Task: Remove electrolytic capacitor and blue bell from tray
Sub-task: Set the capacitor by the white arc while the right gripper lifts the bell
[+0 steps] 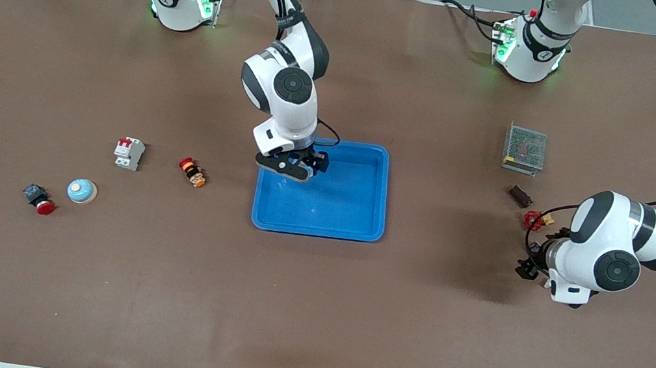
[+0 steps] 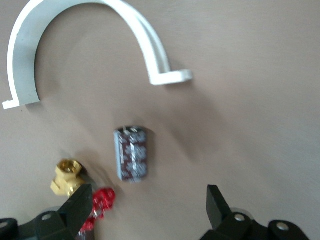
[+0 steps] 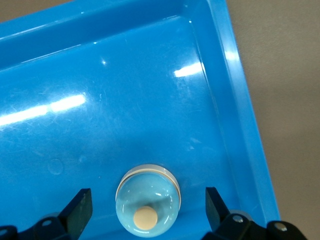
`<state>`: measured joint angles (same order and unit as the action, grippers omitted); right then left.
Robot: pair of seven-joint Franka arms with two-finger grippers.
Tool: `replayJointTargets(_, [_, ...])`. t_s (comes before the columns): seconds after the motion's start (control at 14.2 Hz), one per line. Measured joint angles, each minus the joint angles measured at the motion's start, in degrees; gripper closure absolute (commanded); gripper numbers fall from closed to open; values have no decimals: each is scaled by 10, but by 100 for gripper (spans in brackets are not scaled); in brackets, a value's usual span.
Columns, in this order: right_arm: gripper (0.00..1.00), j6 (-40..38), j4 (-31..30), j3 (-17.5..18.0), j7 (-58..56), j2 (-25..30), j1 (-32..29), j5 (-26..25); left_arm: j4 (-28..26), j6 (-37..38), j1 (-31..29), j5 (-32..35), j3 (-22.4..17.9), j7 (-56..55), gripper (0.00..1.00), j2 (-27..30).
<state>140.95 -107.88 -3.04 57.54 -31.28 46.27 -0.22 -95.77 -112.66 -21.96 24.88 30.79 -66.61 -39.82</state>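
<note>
A pale blue bell (image 3: 148, 200) with a tan button sits in the blue tray (image 3: 165, 65), near a corner. My right gripper (image 3: 148, 202) is open, with one finger on each side of the bell and neither touching it. In the front view the right gripper (image 1: 298, 166) is over the tray (image 1: 356, 215) and hides this bell. A dark cylindrical capacitor (image 2: 132, 154) lies on the brown table. My left gripper (image 2: 148, 207) is open and empty just above the table beside the capacitor. In the front view the left gripper (image 1: 526, 268) is at the left arm's end of the table.
A red and gold valve (image 2: 80, 192) (image 1: 534, 220) and a white curved clip (image 2: 30, 45) lie by the capacitor. A dark block (image 1: 521, 195) and a mesh box (image 1: 525, 148) are nearby. A second bell (image 1: 82, 191), a breaker (image 1: 129, 152) and two buttons (image 1: 192, 172) (image 1: 39, 199) lie toward the right arm's end.
</note>
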Motion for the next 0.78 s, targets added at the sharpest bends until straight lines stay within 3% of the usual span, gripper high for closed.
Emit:
replayJointTargets(0.42, [0,15,0,1,0,-18,4,-1,84,48,13,0,9,151,0,25])
replayJointTargets(0.78, [0,25,0,1,0,-28,7,-1,104,61,12,0,17,207,0,67])
